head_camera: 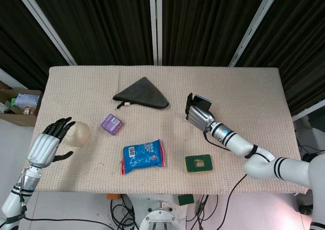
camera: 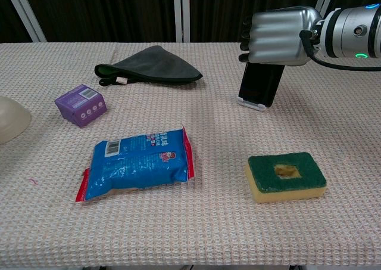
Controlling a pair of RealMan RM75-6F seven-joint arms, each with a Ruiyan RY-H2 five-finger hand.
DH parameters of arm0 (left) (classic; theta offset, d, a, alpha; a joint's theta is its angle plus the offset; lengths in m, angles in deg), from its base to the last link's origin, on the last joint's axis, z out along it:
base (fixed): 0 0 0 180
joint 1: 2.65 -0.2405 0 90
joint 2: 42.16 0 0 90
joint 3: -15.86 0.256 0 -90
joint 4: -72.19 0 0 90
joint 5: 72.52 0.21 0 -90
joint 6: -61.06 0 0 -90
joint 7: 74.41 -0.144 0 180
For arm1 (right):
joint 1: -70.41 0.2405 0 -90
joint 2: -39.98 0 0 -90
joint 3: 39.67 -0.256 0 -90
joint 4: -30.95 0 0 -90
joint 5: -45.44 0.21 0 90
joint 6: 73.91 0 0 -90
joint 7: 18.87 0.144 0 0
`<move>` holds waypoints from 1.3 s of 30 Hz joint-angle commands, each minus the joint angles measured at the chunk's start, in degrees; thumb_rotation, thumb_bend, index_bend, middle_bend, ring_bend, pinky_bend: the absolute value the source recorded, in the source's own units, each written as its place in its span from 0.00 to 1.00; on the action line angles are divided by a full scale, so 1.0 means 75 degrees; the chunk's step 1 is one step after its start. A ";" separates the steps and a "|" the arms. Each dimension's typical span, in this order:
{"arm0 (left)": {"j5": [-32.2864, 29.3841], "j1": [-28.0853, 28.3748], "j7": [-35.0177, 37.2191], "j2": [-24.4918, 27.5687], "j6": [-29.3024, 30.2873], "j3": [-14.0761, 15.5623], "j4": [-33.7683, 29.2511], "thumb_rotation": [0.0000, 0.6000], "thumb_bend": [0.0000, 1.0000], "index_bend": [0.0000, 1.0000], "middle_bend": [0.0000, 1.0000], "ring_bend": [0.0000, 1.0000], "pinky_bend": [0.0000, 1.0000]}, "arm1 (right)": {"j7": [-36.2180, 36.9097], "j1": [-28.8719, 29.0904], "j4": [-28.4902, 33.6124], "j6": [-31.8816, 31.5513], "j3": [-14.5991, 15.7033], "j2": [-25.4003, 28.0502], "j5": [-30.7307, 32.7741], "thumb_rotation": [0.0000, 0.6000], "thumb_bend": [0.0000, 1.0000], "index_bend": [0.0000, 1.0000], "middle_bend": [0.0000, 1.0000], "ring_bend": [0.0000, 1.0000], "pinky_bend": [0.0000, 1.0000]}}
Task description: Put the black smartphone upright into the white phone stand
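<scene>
The black smartphone (camera: 260,85) stands nearly upright, its lower edge in the white phone stand (camera: 255,105) on the table's right half. My right hand (camera: 278,36) grips the phone's upper part from above, with its fingers wrapped round the top. In the head view the same right hand (head_camera: 198,117) covers most of the phone (head_camera: 202,100), and the stand is hidden there. My left hand (head_camera: 48,143) hovers at the table's left front edge with its fingers spread and nothing in it.
A dark grey cloth (camera: 152,65) lies at the back. A purple box (camera: 81,105), a blue snack bag (camera: 138,163) and a green-and-yellow sponge (camera: 286,176) lie nearer the front. A cream dome (head_camera: 77,133) sits beside my left hand.
</scene>
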 commanded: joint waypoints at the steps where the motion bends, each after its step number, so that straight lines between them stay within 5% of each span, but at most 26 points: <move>1: -0.0001 0.0002 0.0000 0.0005 -0.0005 0.0001 -0.0004 1.00 0.00 0.12 0.07 0.09 0.23 | -0.0015 0.0004 0.0009 -0.0004 0.0006 0.0007 0.0036 1.00 0.31 0.09 0.24 0.08 0.16; 9: -0.0016 0.0003 -0.0005 -0.0002 -0.0031 0.0008 0.0007 1.00 0.00 0.12 0.07 0.09 0.23 | -0.0270 -0.0010 0.0083 -0.0102 0.0016 -0.0001 0.0403 1.00 0.24 0.00 0.06 0.00 0.04; 18: -0.0001 0.0010 -0.0034 0.0015 -0.0032 0.0014 -0.0022 1.00 0.00 0.12 0.07 0.09 0.23 | -0.0145 -0.0045 0.0342 -0.0335 0.0069 0.0197 0.0339 1.00 0.23 0.00 0.00 0.00 0.00; 22: 0.0008 -0.0009 -0.0048 0.0041 0.0025 0.0005 -0.0057 1.00 0.00 0.12 0.07 0.09 0.23 | 0.0349 -0.0309 0.1057 -0.0961 0.0041 0.0677 -0.0101 1.00 0.21 0.00 0.00 0.00 0.00; 26: -0.0052 -0.0069 0.0024 0.0082 0.0093 -0.0012 -0.0040 1.00 0.00 0.12 0.07 0.09 0.23 | 0.1623 -0.1318 0.2349 -0.2792 0.0152 0.1613 -0.1186 1.00 0.21 0.00 0.00 0.00 0.00; 30: -0.0085 -0.0108 0.0037 0.0120 0.0149 -0.0035 -0.0030 1.00 0.00 0.12 0.07 0.09 0.23 | 0.3198 -0.2779 0.2666 -0.4952 0.0532 0.2294 -0.2167 1.00 0.21 0.00 0.00 0.00 0.00; 34: -0.0101 -0.0194 -0.0079 0.0185 0.0283 -0.0050 -0.0085 1.00 0.00 0.12 0.07 0.09 0.23 | 0.6323 -0.4459 0.1921 -0.6855 0.0760 0.2332 -0.2156 1.00 0.24 0.00 0.00 0.00 0.00; 39: -0.0136 -0.0371 -0.0172 0.0337 0.0441 -0.0003 -0.0204 1.00 0.00 0.12 0.07 0.09 0.23 | 1.0666 -0.5967 0.0351 -0.7711 0.0648 0.1781 -0.1351 1.00 0.31 0.00 0.00 0.00 0.00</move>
